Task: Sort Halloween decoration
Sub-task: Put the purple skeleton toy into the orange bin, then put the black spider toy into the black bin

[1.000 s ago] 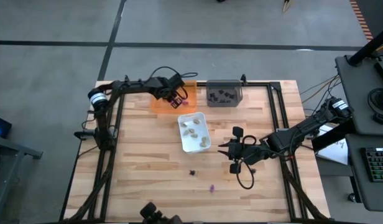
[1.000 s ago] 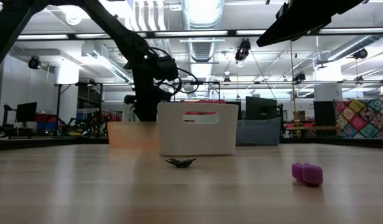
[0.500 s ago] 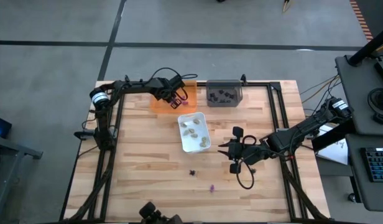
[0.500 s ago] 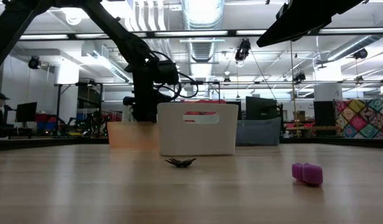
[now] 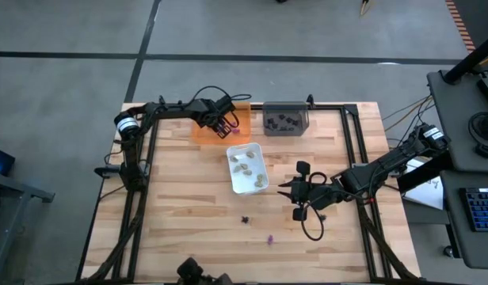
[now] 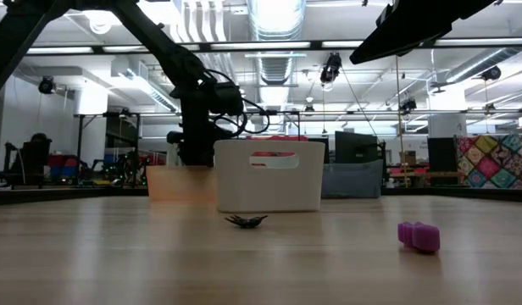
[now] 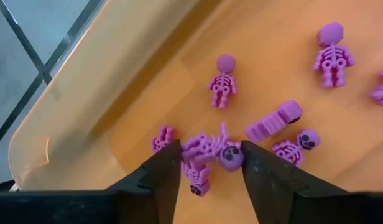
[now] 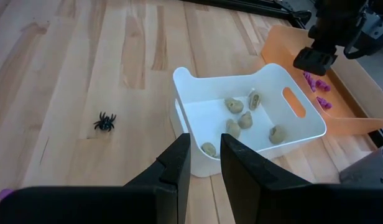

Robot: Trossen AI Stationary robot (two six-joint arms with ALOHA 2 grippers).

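The left pincer (image 7: pixel 210 163) hangs parted over the glossy orange tray (image 7: pixel 73 118), a ribbed purple skeleton (image 7: pixel 207 149) apparently loose between its fingers. The right pincer (image 8: pixel 205 163), narrowly parted and empty, waits beside the white tray (image 8: pixel 198 118) of lumpy beige pieces (image 8: pixel 241 118).

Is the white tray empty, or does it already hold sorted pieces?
Not empty. The white tray holds several pale beige pieces on its floor in the right wrist view, and the high view shows them too; no purple or black ones.

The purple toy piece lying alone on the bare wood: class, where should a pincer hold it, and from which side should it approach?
Grip the purple toy piece across its narrow middle, coming straight down from above. It lies flat and lengthwise on the table, low and lumpy, with clear wood all round; the black spider sits well apart, so probably nothing blocks a vertical approach.
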